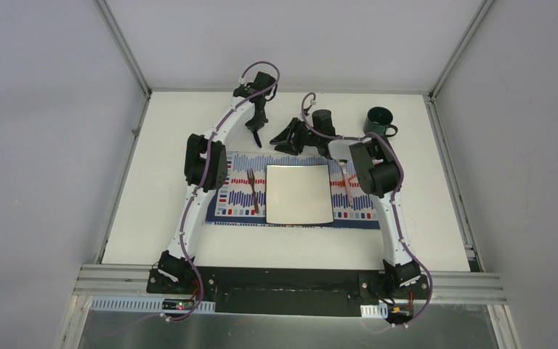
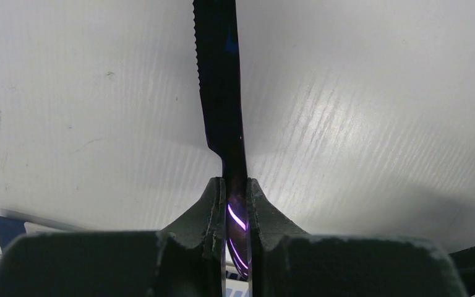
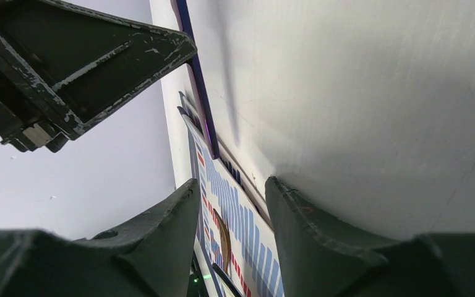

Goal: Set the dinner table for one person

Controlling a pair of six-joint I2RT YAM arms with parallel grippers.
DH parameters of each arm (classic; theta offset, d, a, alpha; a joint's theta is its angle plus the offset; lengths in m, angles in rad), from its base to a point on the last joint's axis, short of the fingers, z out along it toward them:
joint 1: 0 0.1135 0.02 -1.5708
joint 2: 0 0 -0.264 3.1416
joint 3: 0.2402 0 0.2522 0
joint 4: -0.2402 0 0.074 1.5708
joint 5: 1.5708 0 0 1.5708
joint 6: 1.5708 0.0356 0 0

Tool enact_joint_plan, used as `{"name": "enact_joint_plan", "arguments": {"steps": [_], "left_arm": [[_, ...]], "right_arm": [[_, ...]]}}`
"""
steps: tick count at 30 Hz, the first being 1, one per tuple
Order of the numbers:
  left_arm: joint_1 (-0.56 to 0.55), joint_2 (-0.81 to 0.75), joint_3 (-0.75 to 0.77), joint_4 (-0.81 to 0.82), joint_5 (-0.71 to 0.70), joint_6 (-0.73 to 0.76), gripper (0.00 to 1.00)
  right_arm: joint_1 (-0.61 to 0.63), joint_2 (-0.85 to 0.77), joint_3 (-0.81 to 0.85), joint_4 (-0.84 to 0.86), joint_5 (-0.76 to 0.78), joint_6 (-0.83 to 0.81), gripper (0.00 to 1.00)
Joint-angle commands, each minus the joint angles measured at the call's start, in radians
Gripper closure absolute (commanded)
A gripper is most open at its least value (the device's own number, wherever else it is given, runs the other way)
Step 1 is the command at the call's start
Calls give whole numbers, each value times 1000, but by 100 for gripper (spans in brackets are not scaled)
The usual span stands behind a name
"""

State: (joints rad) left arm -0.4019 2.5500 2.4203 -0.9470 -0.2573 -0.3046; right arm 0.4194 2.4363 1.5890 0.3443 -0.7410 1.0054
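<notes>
1. I see one table under both arms, with one striped placemat on it.
2. On the mat sit one square plate and, to its left, one fork.
3. One green mug stands at the far right, off the mat.
4. My left gripper clenches one knife beyond the mat.
5. My right gripper is parted and empty; its arm hides the mat's right end.

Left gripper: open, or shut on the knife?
Shut on the knife: the left gripper pinches it just below the serrated blade, which sticks out ahead.
</notes>
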Motion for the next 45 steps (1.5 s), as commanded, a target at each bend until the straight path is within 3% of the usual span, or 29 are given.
{"name": "enact_joint_plan", "arguments": {"steps": [1,24,39,45], "left_arm": [[3,-58,36,12,19,12,100],[-45,-176,-62,7,126,-13,100],[-142,-261,-145,11,133,-26,100],[-189,-288,-175,16,130,-34,100]], "right_arm": [[-13,41,-22,-50,26,-31,50],[-24,25,-24,-61,33,-38,50],[-215,-21,61,-214,78,-90,50],[-239,-88,87,-234,61,-99,50]]}}
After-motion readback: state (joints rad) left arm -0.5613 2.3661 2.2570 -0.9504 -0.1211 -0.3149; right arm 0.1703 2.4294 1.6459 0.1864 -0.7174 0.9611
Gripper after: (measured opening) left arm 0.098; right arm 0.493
